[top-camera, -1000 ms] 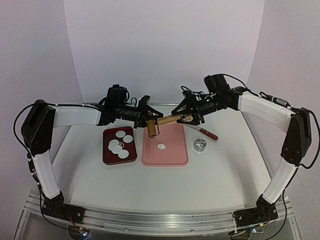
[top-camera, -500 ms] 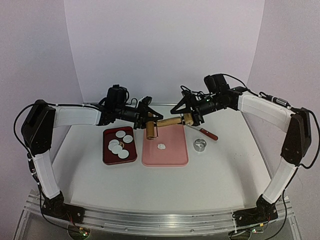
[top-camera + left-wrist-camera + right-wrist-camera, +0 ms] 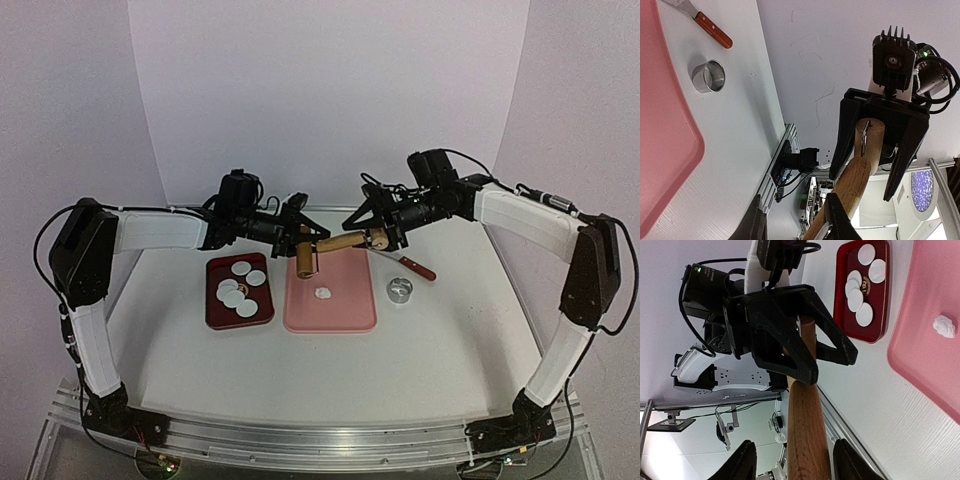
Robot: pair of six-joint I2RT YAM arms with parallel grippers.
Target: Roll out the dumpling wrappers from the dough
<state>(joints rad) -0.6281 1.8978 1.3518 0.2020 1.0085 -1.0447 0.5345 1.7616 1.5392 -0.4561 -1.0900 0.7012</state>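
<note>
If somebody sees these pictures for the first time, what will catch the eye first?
First, the wooden rolling pin held in the air above the far edge of the pink board, the left gripper shut on one end and the right gripper around the other. Then the small white dough on that board, and the round dumpling wrappers in the red tray left of it.

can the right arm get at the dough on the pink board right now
Probably not yet. The right fingers sit around one end of the rolling pin, the left fingers grip the other. The dough lies uncovered on the pink board, so the way looks free once the pin is released.
</note>
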